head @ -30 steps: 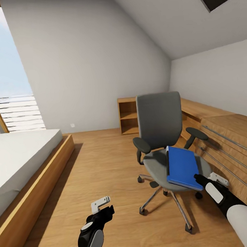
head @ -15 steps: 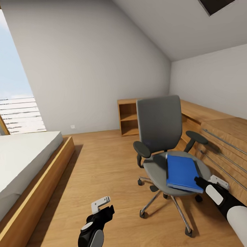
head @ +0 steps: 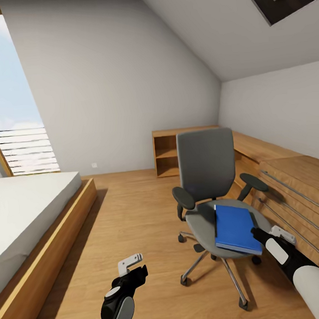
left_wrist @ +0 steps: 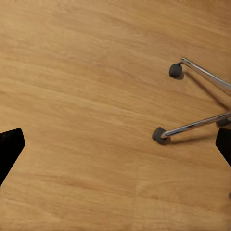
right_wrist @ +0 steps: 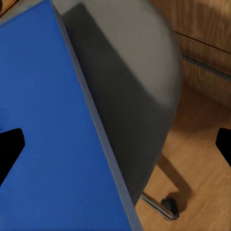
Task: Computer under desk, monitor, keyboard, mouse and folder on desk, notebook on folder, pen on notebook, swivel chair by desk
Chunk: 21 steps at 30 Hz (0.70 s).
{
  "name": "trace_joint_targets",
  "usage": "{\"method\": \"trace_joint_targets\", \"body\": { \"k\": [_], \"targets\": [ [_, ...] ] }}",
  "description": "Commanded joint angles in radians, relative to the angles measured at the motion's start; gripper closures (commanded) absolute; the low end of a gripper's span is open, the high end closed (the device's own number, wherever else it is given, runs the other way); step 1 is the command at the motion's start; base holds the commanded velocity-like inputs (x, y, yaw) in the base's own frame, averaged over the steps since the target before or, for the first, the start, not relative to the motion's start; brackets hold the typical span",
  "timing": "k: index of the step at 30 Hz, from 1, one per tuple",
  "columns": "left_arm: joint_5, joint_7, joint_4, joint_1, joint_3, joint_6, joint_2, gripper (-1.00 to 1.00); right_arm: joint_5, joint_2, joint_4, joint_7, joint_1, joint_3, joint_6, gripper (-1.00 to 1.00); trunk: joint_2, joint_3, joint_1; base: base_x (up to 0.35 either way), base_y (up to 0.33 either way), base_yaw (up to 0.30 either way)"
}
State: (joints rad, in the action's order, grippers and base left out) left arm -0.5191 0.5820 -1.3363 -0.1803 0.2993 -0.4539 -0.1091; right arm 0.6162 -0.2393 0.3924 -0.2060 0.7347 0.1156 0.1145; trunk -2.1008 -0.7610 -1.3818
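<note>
The folder (head: 236, 228), blue and flat, is seen lying on the grey seat of the swivel chair (head: 206, 163), toward the side of the seat nearest the right arm. The step of carrying it to the desk is judged not yet done, and the stacking of notebook and pen, the placing of keyboard and mouse, and the positioning of the chair are all judged to be left; none of those items, nor a desk with a monitor, is shown here.

Nearest the camera, the left gripper (head: 132, 267) is held low over the wooden floor (head: 135, 214), well apart from the folder. In the left wrist view its two dark fingertips (left_wrist: 9, 149) are spread wide at the frame's edges with nothing between them but floorboards and two castored chair legs (left_wrist: 190, 127).

A little farther out, the right gripper (head: 267, 232) is placed at the near corner of the folder, just beside or touching its edge; which cannot be told. In the right wrist view its fingertips (right_wrist: 9, 147) are likewise parted wide, with the folder's cover (right_wrist: 48, 144) and the seat beneath it lying between them, so nothing is yet gripped.

Beyond the chair, a low wooden shelf unit (head: 167, 151) stands against the far wall, a wood-panelled ledge (head: 285, 169) runs along the right, and a bed (head: 29, 208) lies at the left.
</note>
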Motion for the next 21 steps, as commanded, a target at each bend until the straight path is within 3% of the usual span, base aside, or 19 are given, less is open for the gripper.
{"method": "trace_joint_targets", "body": {
  "k": [1, 5, 15, 21],
  "targets": [
    [-0.009, 0.009, -0.001, -0.001, 0.001, -0.002, 0.000, -1.00, 0.007, 0.000, 0.003, -0.004, 0.000, 0.001, 0.005, -1.00, 0.007, 0.002, 0.004, 0.000, 0.000, 0.000],
    [-0.008, 0.009, -0.001, -0.001, 0.001, -0.002, 0.000, -1.00, 0.008, 0.000, 0.007, -0.003, 0.000, 0.002, 0.005, -1.00, 0.035, 0.015, 0.019, 0.000, 0.000, 0.000],
    [-0.007, 0.009, -0.001, -0.001, 0.001, -0.002, 0.000, -1.00, 0.011, 0.005, 0.068, -0.004, -0.001, 0.003, 0.023, -1.00, 0.035, 0.015, 0.019, 0.000, 0.000, 0.000],
    [-0.007, 0.009, -0.001, -0.001, 0.001, -0.002, 0.001, -1.00, 0.009, 0.016, 0.228, -0.007, -0.013, 0.005, 0.120, -1.00, 0.035, 0.015, 0.019, 0.000, 0.000, 0.000]
  ]
}}
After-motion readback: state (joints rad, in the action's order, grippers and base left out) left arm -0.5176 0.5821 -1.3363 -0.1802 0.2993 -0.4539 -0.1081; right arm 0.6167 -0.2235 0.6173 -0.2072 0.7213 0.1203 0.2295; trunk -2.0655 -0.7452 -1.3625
